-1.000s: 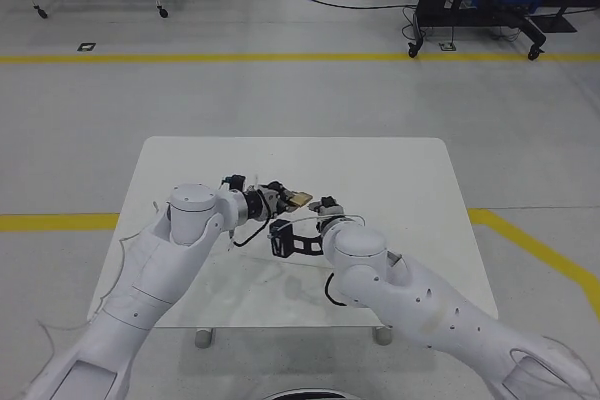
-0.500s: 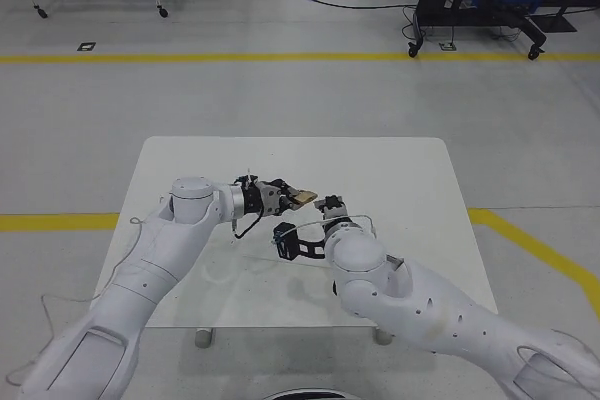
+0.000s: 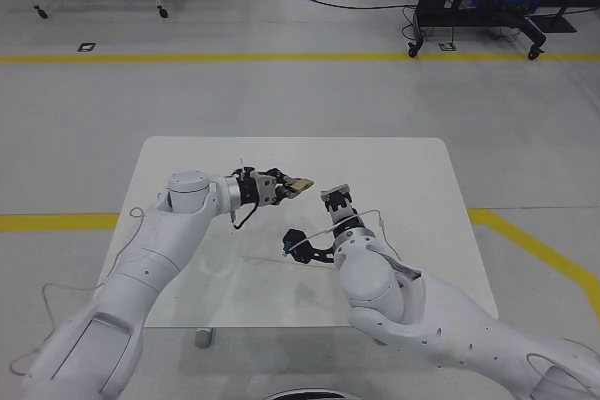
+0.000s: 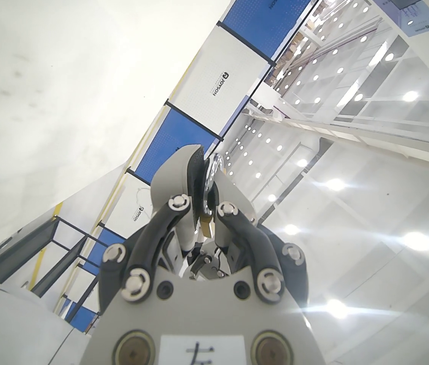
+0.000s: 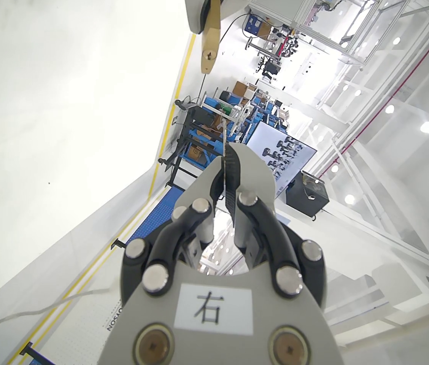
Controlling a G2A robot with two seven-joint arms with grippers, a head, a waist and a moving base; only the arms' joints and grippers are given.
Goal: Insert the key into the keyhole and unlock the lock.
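Observation:
A brass padlock [image 3: 300, 185] is held above the white table [image 3: 410, 165] by my left gripper [image 3: 283, 186], which is shut on it. In the left wrist view the silver shackle [image 4: 213, 165] and a strip of the brass body [image 4: 207, 226] sit between the fingers [image 4: 176, 176]. My right gripper [image 3: 335, 196] stands just right of the padlock, shut on a thin key [image 5: 224, 142]. In the right wrist view the key's blade points toward the padlock [image 5: 210, 49], whose keyhole [image 5: 209, 54] faces it across a gap. The key does not touch the lock.
Both arms hover over the middle of the table. A thin cable [image 5: 28, 315] trails near the table's edge. A yellow floor line [image 3: 50, 221] runs past the table on both sides.
The left gripper has carried the padlock a little farther back on the table. The right gripper has shifted right and away, so the gap between key and lock has widened.

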